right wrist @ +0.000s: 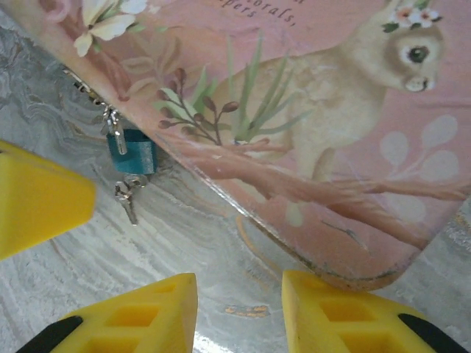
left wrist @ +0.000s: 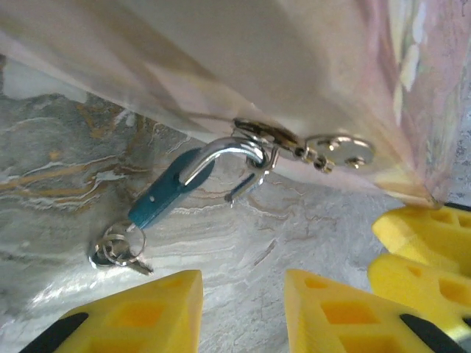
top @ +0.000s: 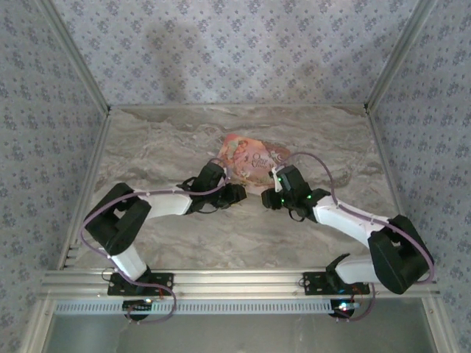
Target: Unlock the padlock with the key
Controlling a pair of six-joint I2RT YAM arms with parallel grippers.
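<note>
The padlock (left wrist: pixel 163 194) has a blue body and a silver shackle hooked through the latch of the pink box (left wrist: pixel 309 66). One shackle end stands free of the body. Small pale keys on a ring (left wrist: pixel 118 248) lie at the lock's lower end on the table; I cannot tell whether one sits in the keyhole. The right wrist view has the padlock (right wrist: pixel 132 154) at the box's edge with the key (right wrist: pixel 127 204) below it. My left gripper (left wrist: pixel 241 283) is open just short of the lock, holding nothing. My right gripper (right wrist: pixel 241 283) is open at the box's (right wrist: pixel 324 110) corner.
The pink rabbit-printed box (top: pixel 252 159) lies mid-table, both grippers (top: pixel 239 193) (top: pixel 269 198) meeting at its near edge. The right gripper's yellow fingers (left wrist: pixel 427 243) crowd the left wrist view's right side; a left finger (right wrist: pixel 37 202) shows beside the lock. Patterned walls enclose the marble table (top: pixel 162 140).
</note>
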